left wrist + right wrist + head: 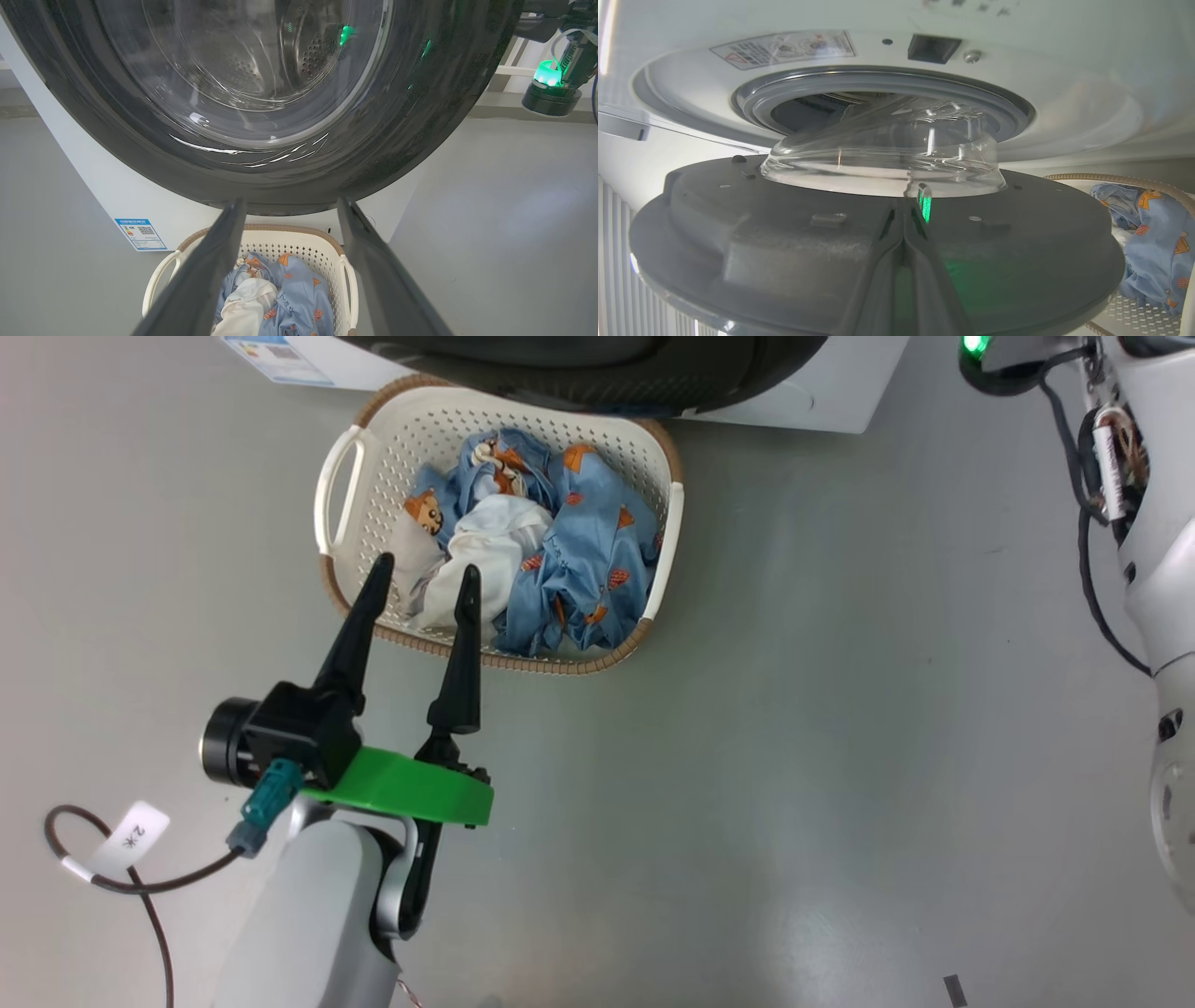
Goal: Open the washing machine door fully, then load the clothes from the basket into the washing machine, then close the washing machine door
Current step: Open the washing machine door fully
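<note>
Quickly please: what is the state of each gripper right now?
Left gripper: open, holding nothing.
Right gripper: shut, empty, by the washing machine door.

basket (411, 429) is showing cream-white perforated walls, brown woven rim | clothes (579, 551) are showing light blue with orange-brown animal prints, plus plain white | washing machine door (420, 140) is gleaming glossy black around clear glass | washing machine (131, 196) is showing white, sticker (140, 234) blue | floor (840, 756) is showing grey
</note>
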Motion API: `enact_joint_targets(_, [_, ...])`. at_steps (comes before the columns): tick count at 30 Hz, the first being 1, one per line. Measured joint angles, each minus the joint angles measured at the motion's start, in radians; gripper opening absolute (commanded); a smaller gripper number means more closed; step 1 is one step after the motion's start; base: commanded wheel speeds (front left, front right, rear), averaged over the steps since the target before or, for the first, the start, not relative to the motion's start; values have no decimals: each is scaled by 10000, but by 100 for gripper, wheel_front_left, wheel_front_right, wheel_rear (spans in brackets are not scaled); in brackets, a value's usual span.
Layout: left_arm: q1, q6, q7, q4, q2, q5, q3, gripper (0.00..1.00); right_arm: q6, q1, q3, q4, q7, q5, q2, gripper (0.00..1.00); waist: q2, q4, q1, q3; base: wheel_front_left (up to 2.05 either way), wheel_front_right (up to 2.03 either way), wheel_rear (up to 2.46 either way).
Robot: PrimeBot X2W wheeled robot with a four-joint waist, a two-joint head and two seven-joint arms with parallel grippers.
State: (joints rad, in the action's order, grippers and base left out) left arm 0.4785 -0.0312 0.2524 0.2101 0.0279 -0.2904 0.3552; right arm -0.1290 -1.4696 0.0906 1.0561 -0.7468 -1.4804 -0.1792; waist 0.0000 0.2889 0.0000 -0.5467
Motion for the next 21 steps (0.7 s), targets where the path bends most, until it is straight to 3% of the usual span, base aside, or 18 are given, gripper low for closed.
enact_joint_targets(21, [-467, 92, 0, 345, 4, 251, -173, 100, 0, 2514, 274, -1891, -1070, -357, 593, 0, 0, -239, 0, 956, 0, 0, 0])
